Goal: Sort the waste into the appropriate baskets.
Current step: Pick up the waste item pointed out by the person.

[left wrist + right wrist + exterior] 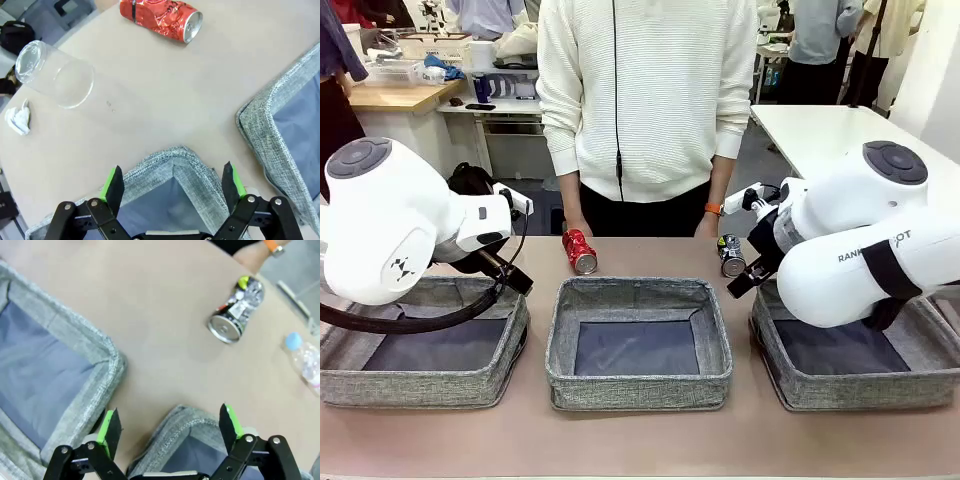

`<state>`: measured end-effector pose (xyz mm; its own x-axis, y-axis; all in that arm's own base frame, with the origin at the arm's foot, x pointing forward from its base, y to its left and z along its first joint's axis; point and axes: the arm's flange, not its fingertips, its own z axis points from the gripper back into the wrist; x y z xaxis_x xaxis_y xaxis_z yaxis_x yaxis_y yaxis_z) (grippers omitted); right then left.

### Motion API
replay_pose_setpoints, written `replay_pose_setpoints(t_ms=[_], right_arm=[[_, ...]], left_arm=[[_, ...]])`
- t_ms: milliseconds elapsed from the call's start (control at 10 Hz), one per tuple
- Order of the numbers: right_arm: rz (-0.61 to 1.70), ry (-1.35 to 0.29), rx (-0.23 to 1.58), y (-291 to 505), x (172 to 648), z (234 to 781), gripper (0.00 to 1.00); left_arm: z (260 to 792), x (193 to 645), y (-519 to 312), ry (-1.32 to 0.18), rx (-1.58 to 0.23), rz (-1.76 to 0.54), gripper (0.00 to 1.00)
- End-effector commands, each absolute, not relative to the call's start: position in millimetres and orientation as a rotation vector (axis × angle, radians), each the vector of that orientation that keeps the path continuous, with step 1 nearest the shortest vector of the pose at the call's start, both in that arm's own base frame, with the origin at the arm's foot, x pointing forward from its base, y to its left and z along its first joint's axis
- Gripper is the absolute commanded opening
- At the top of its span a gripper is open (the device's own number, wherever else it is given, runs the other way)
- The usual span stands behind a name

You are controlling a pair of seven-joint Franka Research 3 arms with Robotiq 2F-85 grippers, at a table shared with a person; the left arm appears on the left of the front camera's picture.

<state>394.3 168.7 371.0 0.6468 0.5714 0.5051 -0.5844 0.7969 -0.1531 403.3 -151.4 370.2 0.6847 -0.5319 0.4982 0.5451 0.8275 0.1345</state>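
Note:
A crushed red can [579, 251] [160, 19] lies on the table beyond the middle basket [638, 386]. A crushed dark can [731, 256] [235, 310] lies beyond the right basket [860, 392]. My left gripper [172, 182] hangs open over the far corner of the left basket [180, 159] [420, 386], holding nothing. A clear plastic cup and a white paper wad [18, 118] lie on the table past it. My right gripper [170, 426] hangs open over the right basket's corner [182, 420]. A clear bottle [306, 359] with a blue cap lies at the edge of its view.
A person in a white sweater [640, 90] stands at the far side, hands [710, 222] down by the table's edge near the cans. My left arm [390, 220] and right arm [860, 240] bulk above the outer baskets. All three baskets show bare dark bottoms.

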Motion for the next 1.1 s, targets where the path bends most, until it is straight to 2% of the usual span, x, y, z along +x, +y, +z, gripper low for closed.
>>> replay_pose_setpoints(t_ms=[0, 900, 1000], right_arm=[[0.657, -0.566, 0.024, 168.7, 394.3, 371.1, 1.0], [0.658, -0.566, 0.024, 168.8, 394.3, 371.0, 1.0], [0.57, -0.565, 0.043, 165.0, 381.6, 415.7, 1.0]], left_arm=[[370.2, 403.3, -151.4, -0.55, -0.025, -0.603, 1.0], [370.2, 403.3, -151.5, -0.55, -0.026, -0.603, 1.0], [413.9, 394.7, -135.8, -0.496, -0.084, -0.576, 1.0]])
